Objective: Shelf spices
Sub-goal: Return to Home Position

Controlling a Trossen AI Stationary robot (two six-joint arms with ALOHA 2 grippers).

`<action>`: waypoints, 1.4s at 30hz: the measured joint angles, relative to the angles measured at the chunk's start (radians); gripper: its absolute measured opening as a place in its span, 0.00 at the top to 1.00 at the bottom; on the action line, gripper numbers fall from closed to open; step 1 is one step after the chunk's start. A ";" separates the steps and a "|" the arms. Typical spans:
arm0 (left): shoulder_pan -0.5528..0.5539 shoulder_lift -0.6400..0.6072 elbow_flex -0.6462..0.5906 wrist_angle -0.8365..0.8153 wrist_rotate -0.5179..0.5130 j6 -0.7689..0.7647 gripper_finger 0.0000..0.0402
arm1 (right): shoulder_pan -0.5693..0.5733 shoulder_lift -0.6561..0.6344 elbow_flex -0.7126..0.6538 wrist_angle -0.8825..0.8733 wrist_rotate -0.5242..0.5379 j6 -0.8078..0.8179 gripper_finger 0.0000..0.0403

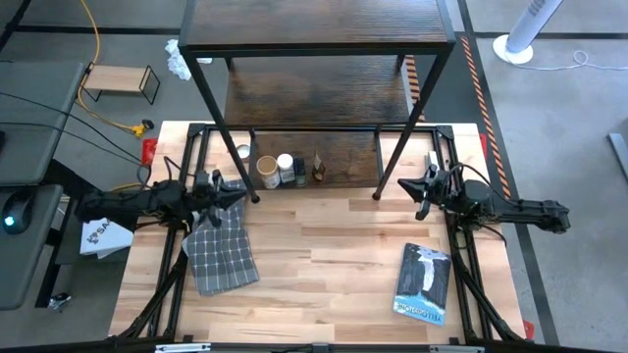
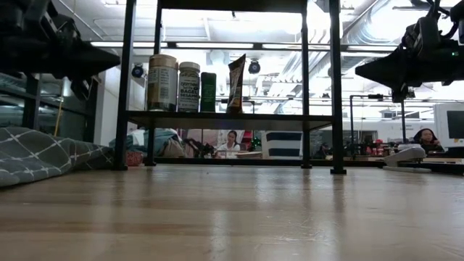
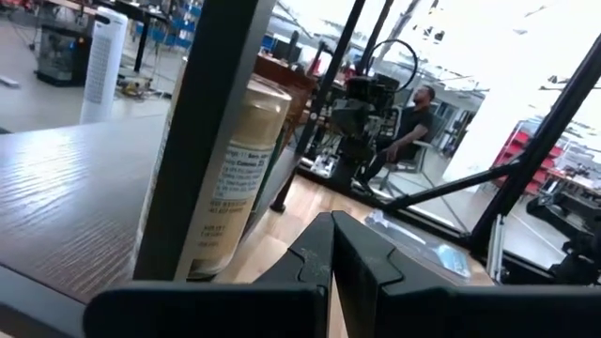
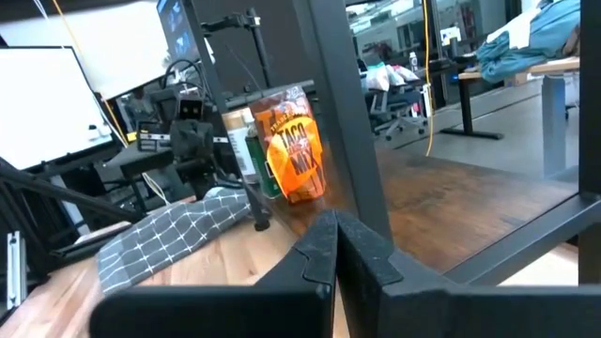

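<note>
Could have clipped the shelf leg [image 3: 216, 122] just ahead of the clenched, empty left hand [image 3: 331, 230] on a careless swing, toppling the jars [image 3: 246, 174] beyond it; right hand [image 4: 336, 235] clenched empty too.

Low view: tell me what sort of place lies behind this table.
Probably an open-plan lab or workshop: a person sits at a desk beyond the shelf, and strip lights line the ceiling.

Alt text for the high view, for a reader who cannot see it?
Seen from above, a dark wood shelf holds a row of spices on its lowest board. The two arms flank it over the table: the left gripper beside a grey checked cloth, the right gripper apart from a blue-and-white book.
</note>
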 joint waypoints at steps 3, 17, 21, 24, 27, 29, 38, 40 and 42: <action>-0.013 0.000 0.000 0.000 0.000 0.000 0.99 | 0.000 0.000 0.000 0.000 -0.001 0.000 1.00; -0.027 0.000 0.000 -0.001 0.017 0.276 1.00 | 0.000 0.000 0.000 0.001 0.000 0.000 1.00; -0.030 0.000 -0.001 -0.010 0.072 0.511 1.00 | 0.000 0.000 0.000 0.001 -0.001 0.000 1.00; -0.004 0.001 -0.001 -0.013 0.090 0.571 1.00 | 0.000 0.000 0.000 0.001 -0.001 0.000 1.00; 0.060 0.009 -0.001 -0.028 0.173 0.548 1.00 | 0.000 0.000 0.000 0.001 -0.001 0.000 1.00; 0.100 0.010 -0.001 -0.037 0.247 0.507 1.00 | 0.000 0.000 0.000 0.001 -0.001 0.000 1.00; 0.124 0.000 -0.002 -0.036 0.247 0.483 1.00 | 0.000 0.000 0.000 0.002 -0.001 0.000 1.00; 0.124 0.000 -0.002 -0.036 0.247 0.481 0.99 | 0.000 0.001 0.000 0.001 -0.001 0.000 1.00; 0.124 0.000 -0.002 -0.036 0.242 0.480 0.99 | 0.000 0.001 0.000 0.001 -0.001 0.000 1.00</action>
